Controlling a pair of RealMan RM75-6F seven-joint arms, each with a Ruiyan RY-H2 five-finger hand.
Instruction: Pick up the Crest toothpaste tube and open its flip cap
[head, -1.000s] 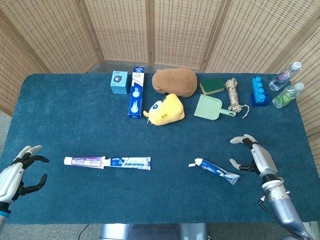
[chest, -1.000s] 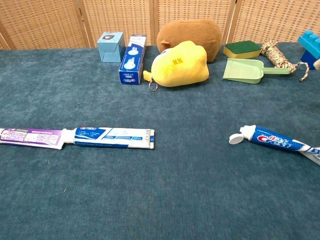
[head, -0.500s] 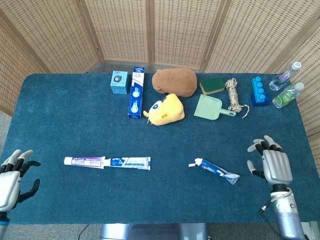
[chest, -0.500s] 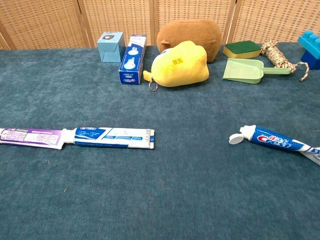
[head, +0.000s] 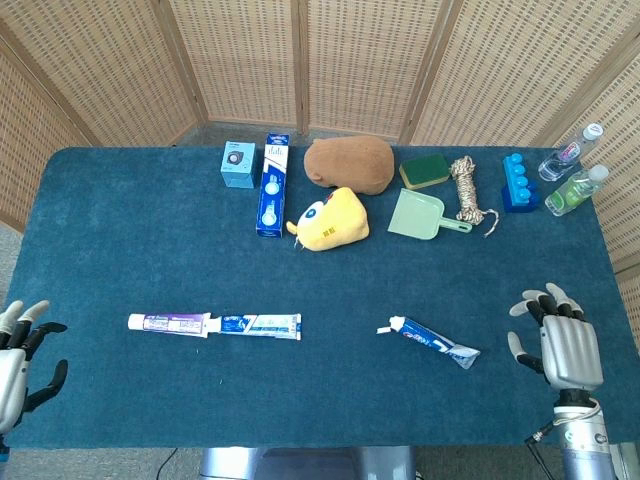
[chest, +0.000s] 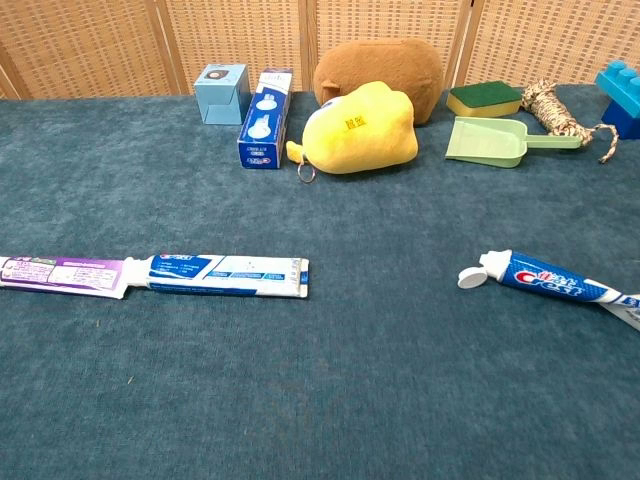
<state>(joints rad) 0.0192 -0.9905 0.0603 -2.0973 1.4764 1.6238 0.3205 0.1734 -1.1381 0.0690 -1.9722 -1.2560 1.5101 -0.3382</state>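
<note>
Crest toothpaste tube (chest: 548, 282) lies flat on the blue table cover (head: 150, 250), front right, with its flip cap (chest: 470, 277) already hanging open beside the nozzle; by the look of it the job is done or nearly so. Right hand (head: 560, 340) hovers at the right table edge, near the tube's tail but apart from it, fingers spread, holding nothing. Left hand (head: 15, 360) sits at the far left edge, also released and empty.

Risks: the open nozzle could smear paste on the cloth if the tube gets squeezed or bumped. Any regrasp near the cap may snap it back closed. The two toothpaste tubes (chest: 150, 272) lying end to end at left look similar and could be taken for the target.

Readable writing: "Crest" in white on the blue tube. Print on the upright blue box (chest: 264, 118) and the yellow plush toy (chest: 358, 128) tag is too small to read.
</note>
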